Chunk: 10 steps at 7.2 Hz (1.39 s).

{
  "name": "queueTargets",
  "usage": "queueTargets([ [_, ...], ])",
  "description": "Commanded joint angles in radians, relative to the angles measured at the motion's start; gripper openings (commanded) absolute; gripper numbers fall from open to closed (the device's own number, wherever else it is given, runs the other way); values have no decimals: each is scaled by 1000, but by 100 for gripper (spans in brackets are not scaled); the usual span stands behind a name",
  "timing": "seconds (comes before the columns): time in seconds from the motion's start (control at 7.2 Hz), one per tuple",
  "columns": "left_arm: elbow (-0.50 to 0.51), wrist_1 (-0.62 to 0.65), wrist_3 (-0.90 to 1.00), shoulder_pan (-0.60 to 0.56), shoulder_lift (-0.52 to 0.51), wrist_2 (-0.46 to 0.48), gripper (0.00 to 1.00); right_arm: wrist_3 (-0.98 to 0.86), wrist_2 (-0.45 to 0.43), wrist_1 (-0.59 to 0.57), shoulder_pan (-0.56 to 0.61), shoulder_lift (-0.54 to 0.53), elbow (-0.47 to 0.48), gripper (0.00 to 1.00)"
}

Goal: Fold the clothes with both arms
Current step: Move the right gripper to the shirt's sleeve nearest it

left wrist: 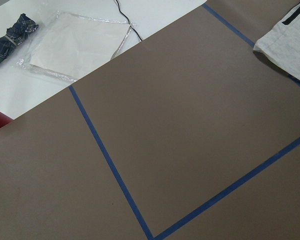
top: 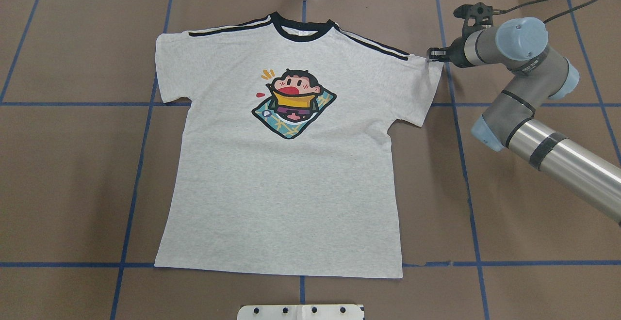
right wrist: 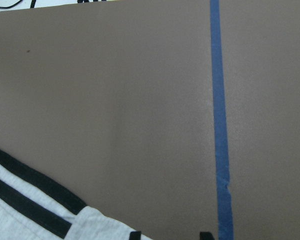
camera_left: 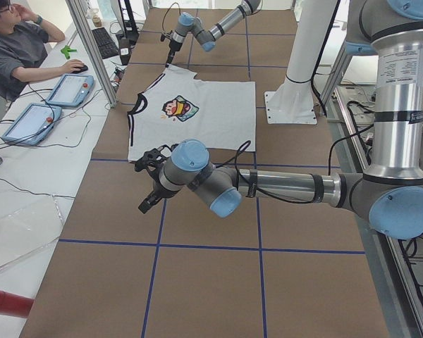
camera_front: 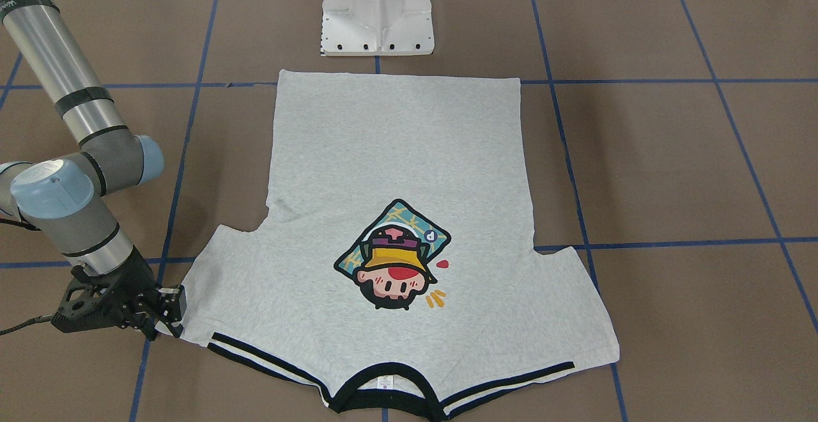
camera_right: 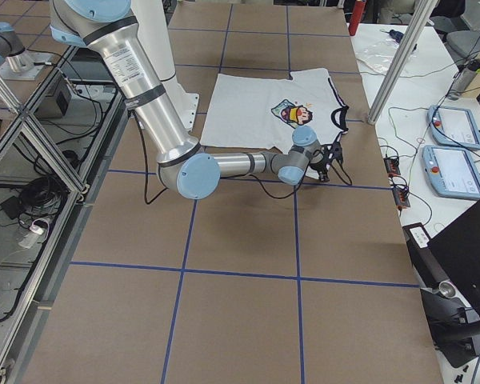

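Starting the fold, heather-grey cartoon T-shirt lay flat on the brown bench.
Black right tool, spread at a sleeve corner, had to pinch next; left tool's state was unclear.

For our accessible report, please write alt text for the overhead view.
A grey T-shirt lies flat, print up, on a brown table with blue tape lines. The right arm reaches in from the right, its fingers at the edge of the shirt's sleeve.

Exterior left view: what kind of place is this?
Probably a robot lab or test cell: a brown table marked with blue tape, a person at a side desk, two control tablets.
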Motion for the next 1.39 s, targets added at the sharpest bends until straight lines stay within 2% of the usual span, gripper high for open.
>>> queueTargets([
  [0.0,0,0,0,0,0,0,100,0,0,1,-1,-2,1,40],
  [0.14,0,0,0,0,0,0,100,0,0,1,-1,-2,1,28],
  [0.28,0,0,0,0,0,0,100,0,0,1,-1,-5,4,7],
  [0.42,0,0,0,0,0,0,100,-1,-1,3,-3,-15,11,0],
  [0.83,3,0,0,0,0,0,100,3,-29,-20,-7,-20,63,0],
  [0.97,3,0,2,0,0,0,100,3,-61,-110,-9,-10,99,0],
  [1.11,3,0,0,0,0,0,100,3,-102,-278,-18,16,173,0],
  [1.25,3,-2,0,0,0,0,100,3,-180,-507,-49,70,239,0],
])
